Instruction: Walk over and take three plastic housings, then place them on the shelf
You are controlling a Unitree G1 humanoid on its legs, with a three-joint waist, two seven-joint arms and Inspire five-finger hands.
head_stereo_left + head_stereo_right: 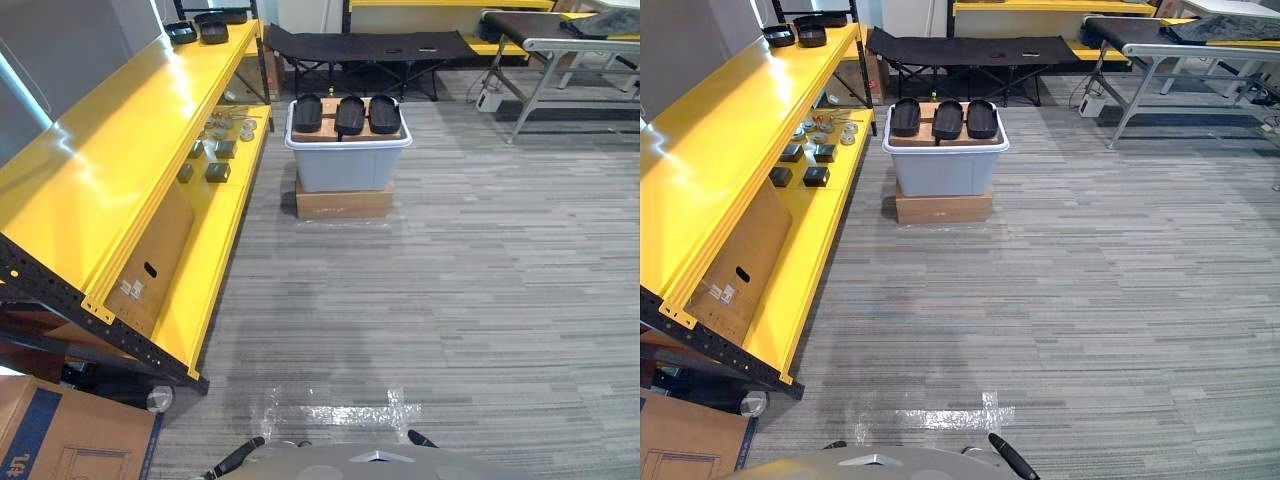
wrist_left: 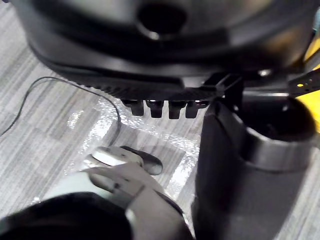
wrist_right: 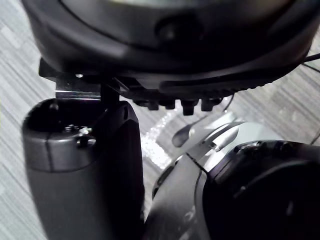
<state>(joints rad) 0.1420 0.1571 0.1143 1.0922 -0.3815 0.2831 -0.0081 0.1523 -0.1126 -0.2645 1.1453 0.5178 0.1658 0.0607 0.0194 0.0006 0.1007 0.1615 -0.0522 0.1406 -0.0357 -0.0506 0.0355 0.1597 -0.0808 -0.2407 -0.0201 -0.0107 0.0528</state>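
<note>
Three black plastic housings [image 1: 349, 115] lie side by side on a cardboard sheet across a grey bin [image 1: 345, 168], several steps ahead on the carpet. The bin stands on a flat cardboard box [image 1: 343, 203]. A long yellow shelf [image 1: 110, 160] runs along the left. Black housings [image 1: 198, 30] of the same kind rest at its far end. My left hand [image 2: 165, 107] hangs low over the floor, its fingers relaxed and holding nothing. My right hand [image 3: 186, 105] hangs the same way, open and holding nothing, far from the bin.
Small metal parts and dark blocks [image 1: 217, 150] lie on the shelf's lower level. A black cot [image 1: 370, 45] stands behind the bin, and a grey table frame [image 1: 560, 60] at the back right. A cardboard carton [image 1: 60, 440] sits at the near left. Shiny tape [image 1: 340, 410] marks the floor.
</note>
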